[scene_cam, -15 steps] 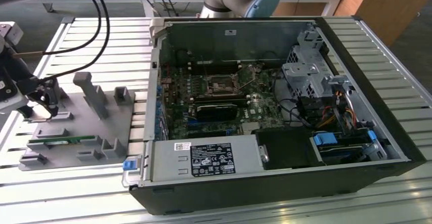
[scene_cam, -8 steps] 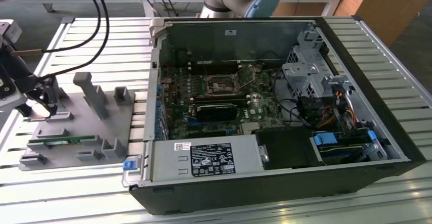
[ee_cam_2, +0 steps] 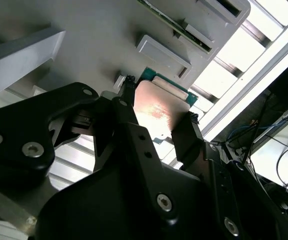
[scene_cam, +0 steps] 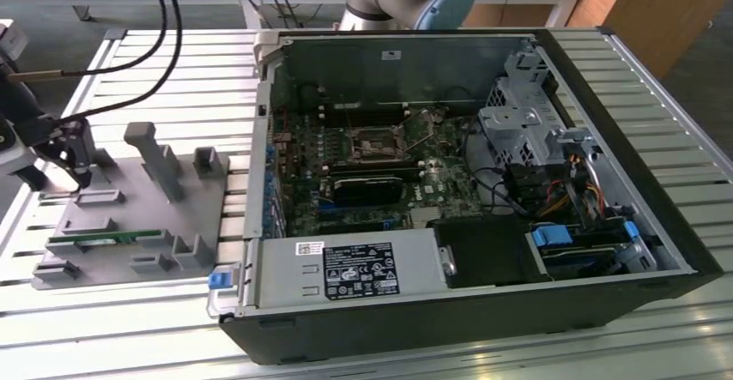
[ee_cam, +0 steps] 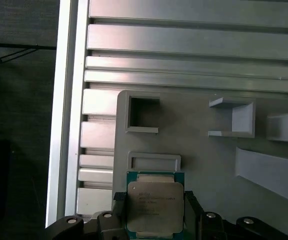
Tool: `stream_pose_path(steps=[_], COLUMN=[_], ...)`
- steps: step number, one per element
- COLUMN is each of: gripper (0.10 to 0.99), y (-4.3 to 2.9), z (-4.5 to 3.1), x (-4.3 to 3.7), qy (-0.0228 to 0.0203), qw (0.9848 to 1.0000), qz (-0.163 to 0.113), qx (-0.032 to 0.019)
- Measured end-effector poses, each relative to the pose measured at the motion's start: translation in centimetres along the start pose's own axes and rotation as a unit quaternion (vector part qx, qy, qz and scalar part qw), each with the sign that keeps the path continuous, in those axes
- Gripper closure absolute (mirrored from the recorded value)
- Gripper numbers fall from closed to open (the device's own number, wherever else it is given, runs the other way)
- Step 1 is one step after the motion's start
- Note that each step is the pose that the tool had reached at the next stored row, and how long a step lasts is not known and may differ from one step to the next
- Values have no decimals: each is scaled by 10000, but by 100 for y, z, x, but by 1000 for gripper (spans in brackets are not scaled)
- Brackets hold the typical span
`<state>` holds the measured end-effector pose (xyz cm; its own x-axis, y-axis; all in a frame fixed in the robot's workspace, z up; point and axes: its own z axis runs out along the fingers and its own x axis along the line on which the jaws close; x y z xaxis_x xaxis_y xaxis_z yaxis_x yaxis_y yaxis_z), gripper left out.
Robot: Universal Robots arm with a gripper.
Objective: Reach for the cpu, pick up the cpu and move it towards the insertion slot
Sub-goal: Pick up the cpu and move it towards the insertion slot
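In both wrist views the cpu (ee_cam: 153,206) (ee_cam_2: 160,107), a flat square chip with a silver top on a green rim, sits between my two black fingers. My gripper (ee_cam: 154,199) (ee_cam_2: 159,100) is shut on the cpu, one finger pressing each of two opposite edges. In the exterior view my gripper (scene_cam: 81,177) hangs low over the far left corner of the grey fixture plate (scene_cam: 137,217). The chip is lifted off the plate. The insertion slot (scene_cam: 372,144), a square metal-framed socket, lies on the motherboard inside the open computer case, well to the exterior view's right of my gripper.
The fixture plate carries upright grey posts (scene_cam: 154,157) and a green memory stick (scene_cam: 101,239). The case's side wall (scene_cam: 266,123) stands between the plate and the socket. A labelled grey power supply (scene_cam: 349,270) fills the case's front. Cables (scene_cam: 160,45) hang above the slatted table.
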<state>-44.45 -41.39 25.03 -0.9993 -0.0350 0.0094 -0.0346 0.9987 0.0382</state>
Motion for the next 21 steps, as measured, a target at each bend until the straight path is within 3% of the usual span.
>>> stream_pose_path(steps=[6, 21], gripper=[545, 545], y=[7, 23], z=[-129, -349], x=[1, 3], qy=[0, 0], qw=[10000, 10000], qz=[0, 0], qx=[0, 0])
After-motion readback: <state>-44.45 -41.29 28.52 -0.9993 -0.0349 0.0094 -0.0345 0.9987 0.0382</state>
